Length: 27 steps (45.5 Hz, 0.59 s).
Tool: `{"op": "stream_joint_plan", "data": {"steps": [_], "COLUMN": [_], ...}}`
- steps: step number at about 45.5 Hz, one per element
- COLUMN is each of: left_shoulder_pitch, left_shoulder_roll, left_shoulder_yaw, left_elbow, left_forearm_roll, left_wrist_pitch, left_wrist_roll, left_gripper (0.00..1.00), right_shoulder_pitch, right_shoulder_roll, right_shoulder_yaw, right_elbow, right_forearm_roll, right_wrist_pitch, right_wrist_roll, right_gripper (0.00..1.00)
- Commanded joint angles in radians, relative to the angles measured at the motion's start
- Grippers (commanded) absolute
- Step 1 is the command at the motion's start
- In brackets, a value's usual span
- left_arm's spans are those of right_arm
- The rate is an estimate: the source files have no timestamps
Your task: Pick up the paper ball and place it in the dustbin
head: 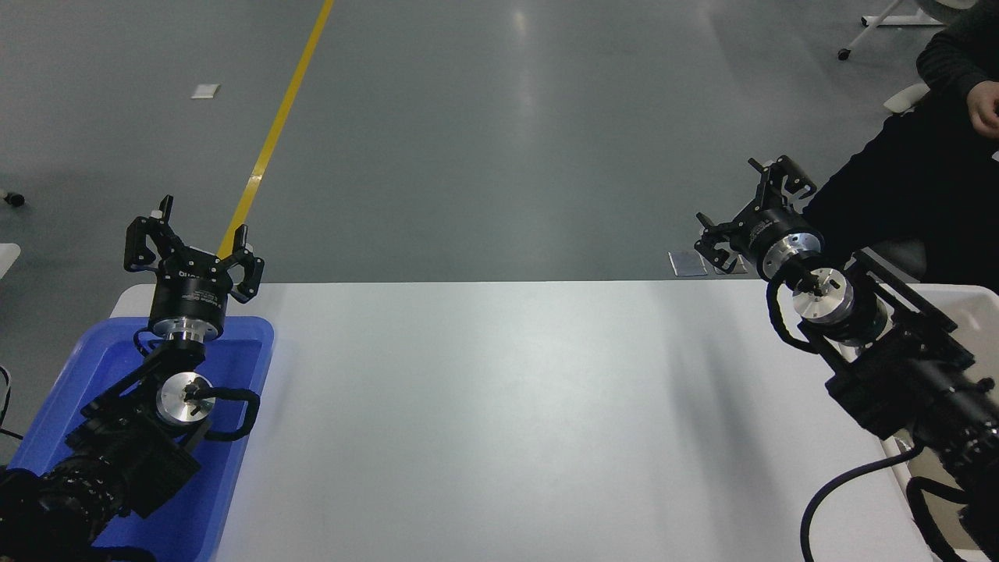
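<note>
The paper ball is not in view. The cream-white dustbin (970,298) stands at the table's right end, mostly hidden behind my right arm. My right gripper (751,207) is open and empty, held above the table's far right corner, pointing away from me. My left gripper (191,234) is open and empty, parked at the far left above the blue tray.
A blue plastic tray (238,437) sits at the table's left end under the left arm. A person in dark clothes (921,179) sits beyond the far right corner, one hand (985,109) visible. The white table (499,406) spans the middle.
</note>
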Motion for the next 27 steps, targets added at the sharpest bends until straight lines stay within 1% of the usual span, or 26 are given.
{"op": "stream_joint_plan", "data": {"steps": [1,12,27], "left_shoulder_pitch": [0.0,0.0,0.0], "left_shoulder_roll": [0.0,0.0,0.0], "left_shoulder_yaw": [0.001,0.0,0.001], "left_elbow": [0.0,0.0,0.0], "left_forearm_roll": [0.0,0.0,0.0], "left_wrist_pitch": [0.0,0.0,0.0], "left_wrist_roll": [0.0,0.0,0.0], "left_gripper": [0.99,0.99,0.99], "right_shoulder_pitch": [-0.082,-0.112,-0.132], "right_shoulder_roll": [0.035,0.068,0.068], "right_shoulder_yaw": [0.082,0.121,0.13], "right_elbow": [-0.001,-0.001,-0.001], "right_forearm_roll": [0.046,0.049,0.046], "right_wrist_pitch": [0.088,0.136,0.147], "right_wrist_roll": [0.005,0.005,0.007], "right_gripper": [1.0,1.0,1.0]}}
